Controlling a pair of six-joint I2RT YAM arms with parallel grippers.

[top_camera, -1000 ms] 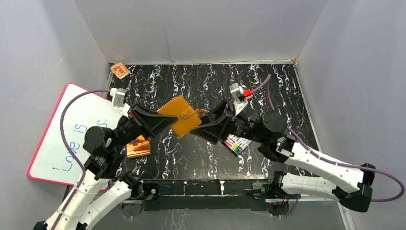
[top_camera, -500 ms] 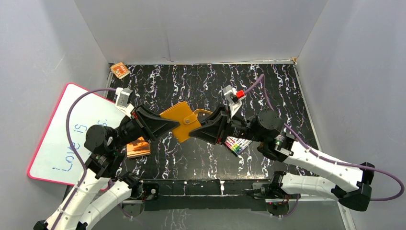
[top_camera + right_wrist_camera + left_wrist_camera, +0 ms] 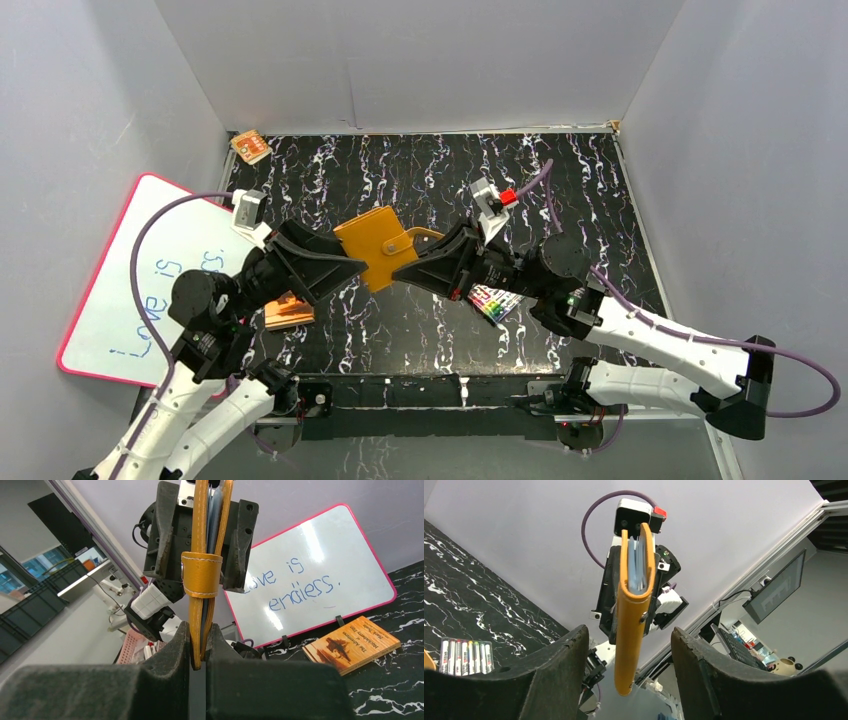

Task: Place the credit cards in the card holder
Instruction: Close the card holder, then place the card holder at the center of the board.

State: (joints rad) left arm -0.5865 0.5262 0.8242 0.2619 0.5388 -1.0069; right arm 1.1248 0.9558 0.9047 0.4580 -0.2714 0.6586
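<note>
Right wrist view: right fingers (image 3: 170, 656) pinch the card holder (image 3: 202, 575); left wrist view: left fingers (image 3: 558, 671) stand apart, not touching it.

Only thin grey-blue edges show between the orange covers of the card holder (image 3: 201, 575); whether credit cards sit among them cannot be told. From above, the right arm (image 3: 560, 268) covers part of the marker pack (image 3: 497, 303), and the left arm (image 3: 200, 300) covers part of the booklet (image 3: 289, 310) and of the whiteboard (image 3: 110, 270) writing.

A whiteboard (image 3: 120, 290) leans at left, booklet (image 3: 289, 309) near it, marker pack (image 3: 497, 303) right
</note>
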